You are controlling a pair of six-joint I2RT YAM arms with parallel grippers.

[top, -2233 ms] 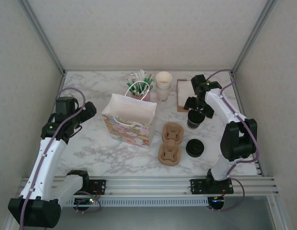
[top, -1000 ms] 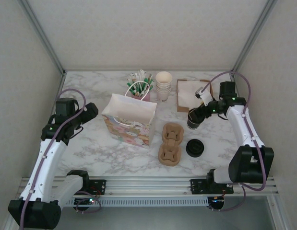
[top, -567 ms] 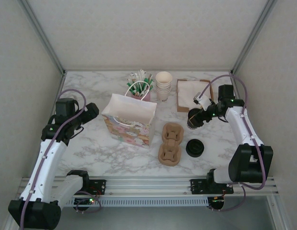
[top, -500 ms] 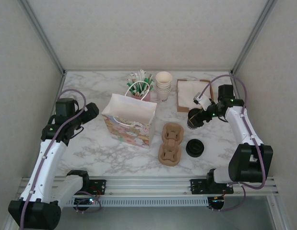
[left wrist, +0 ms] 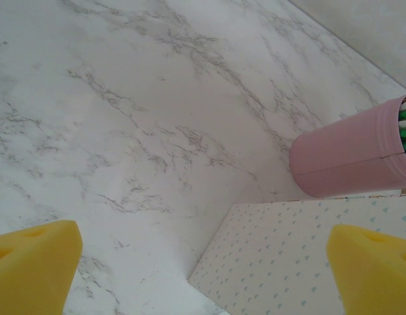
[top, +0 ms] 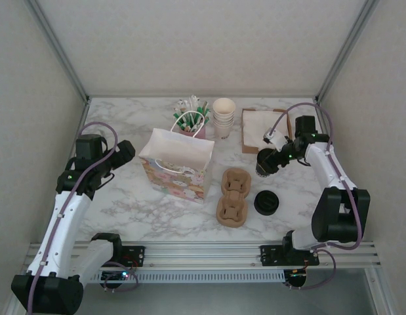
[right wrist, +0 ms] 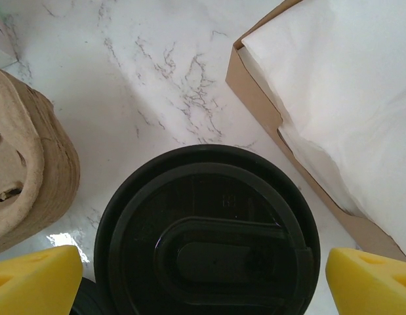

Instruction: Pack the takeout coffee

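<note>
Takeout coffee [right wrist: 209, 243] upright, at 2 o'clock of carrier stack [top: 232, 195] | my right gripper [right wrist: 203, 279] wide open astride its lid, holding nothing | I'd centre, drop below the lid rim, squeeze gently | forearm reaches in from 3 o'clock, wrist pitched down | bag [top: 176, 164] at 9 o'clock | left gripper [left wrist: 203, 262] open, empty

White marble-patterned tabletop [top: 124, 197] before me, and a pastel-printed paper gift bag [top: 180, 178] stands on it, mouth open, white handles up. Behind it I see a pink tumbler [left wrist: 350, 157] of green-and-white sticks, a stack of cream paper cups [top: 223, 117], and a brown cardboard tray [right wrist: 255, 92] of white napkins [right wrist: 347, 79]. Brown moulded-pulp cup carriers [top: 232, 197] lie beside the bag, a low black round disc [top: 266, 203] just beside them.
</note>
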